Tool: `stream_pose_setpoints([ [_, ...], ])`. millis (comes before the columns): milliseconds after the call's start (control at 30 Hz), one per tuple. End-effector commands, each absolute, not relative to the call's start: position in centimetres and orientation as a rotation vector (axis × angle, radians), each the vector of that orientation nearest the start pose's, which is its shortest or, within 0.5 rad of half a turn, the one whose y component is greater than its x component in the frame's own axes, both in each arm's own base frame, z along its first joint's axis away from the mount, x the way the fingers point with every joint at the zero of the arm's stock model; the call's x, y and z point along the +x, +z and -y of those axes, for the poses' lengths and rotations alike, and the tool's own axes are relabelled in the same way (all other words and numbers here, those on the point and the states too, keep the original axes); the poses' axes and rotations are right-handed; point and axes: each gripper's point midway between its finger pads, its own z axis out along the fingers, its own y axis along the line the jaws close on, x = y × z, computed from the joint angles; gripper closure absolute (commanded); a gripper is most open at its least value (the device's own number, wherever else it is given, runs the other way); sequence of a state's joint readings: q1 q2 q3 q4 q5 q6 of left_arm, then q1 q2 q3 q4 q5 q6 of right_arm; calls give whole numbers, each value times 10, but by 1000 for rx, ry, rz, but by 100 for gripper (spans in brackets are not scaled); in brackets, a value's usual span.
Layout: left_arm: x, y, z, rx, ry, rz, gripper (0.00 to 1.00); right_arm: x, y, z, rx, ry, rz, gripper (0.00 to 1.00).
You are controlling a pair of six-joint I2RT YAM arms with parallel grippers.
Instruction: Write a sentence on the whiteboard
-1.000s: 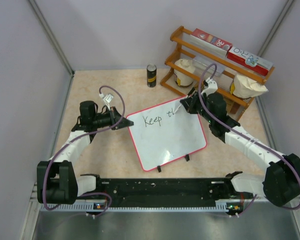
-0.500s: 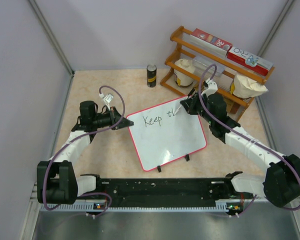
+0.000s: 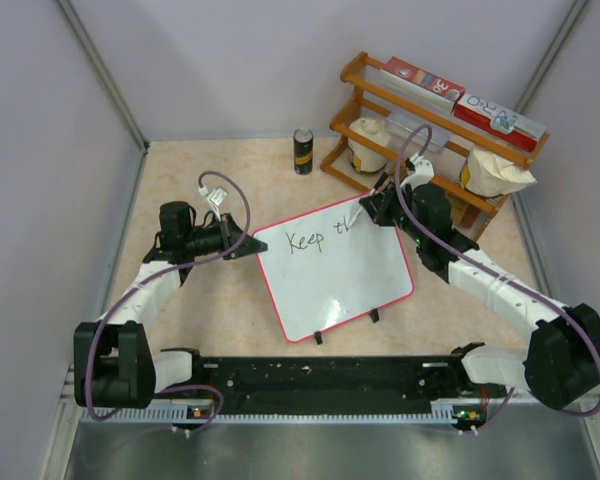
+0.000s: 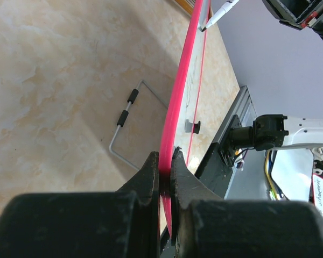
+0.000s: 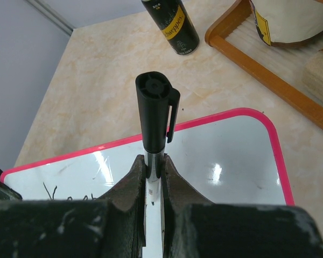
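The whiteboard stands propped up at a slant at the centre of the top view on the beige tabletop, turned so that its pink-rimmed corners point off-square, with two small black clips on its lower edge. The sentence so far reads "Keep" followed by a "t" and a partial stroke, in thin black lettering along the board's upper part. I see the left end effector clenched on the board's left rim: in the left wrist view the pink edge runs straight between the two dark fingers, which press it from either side. The right end effector is at the board's upper right corner, grasping a marker whose black cap end points up toward the wrist camera; in the left wrist view the marker's white tip end meets the board face at the top of the frame. A bent wire stand with two black sleeves lies on the tabletop just beside the board's edge in that same view. Farther out, a dark can stands upright at upper centre of the top view, and to its right a wooden rack fills the upper right, carrying red-and-white boxes on its top tier and cream bags below.
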State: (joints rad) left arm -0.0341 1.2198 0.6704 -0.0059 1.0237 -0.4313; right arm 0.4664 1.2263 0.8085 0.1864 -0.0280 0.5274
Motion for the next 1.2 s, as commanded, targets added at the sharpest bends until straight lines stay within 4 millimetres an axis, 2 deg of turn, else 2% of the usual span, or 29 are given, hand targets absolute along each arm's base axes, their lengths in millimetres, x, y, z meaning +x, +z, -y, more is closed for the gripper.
stream_pose_setpoints([
  [0, 280, 153, 161, 261, -1186, -2126, 100, 371, 258, -207, 56, 724, -1776, 100],
  [267, 280, 152, 161, 261, -1186, -2128, 100, 374, 261, -209, 50, 722, -1771, 100],
  [633, 280, 152, 161, 262, -1183, -2130, 100, 376, 258, -201, 91, 689, -1777, 100],
  [1167, 280, 151, 161, 262, -1183, -2130, 100, 365, 236, -193, 92, 665, -1827, 100],
])
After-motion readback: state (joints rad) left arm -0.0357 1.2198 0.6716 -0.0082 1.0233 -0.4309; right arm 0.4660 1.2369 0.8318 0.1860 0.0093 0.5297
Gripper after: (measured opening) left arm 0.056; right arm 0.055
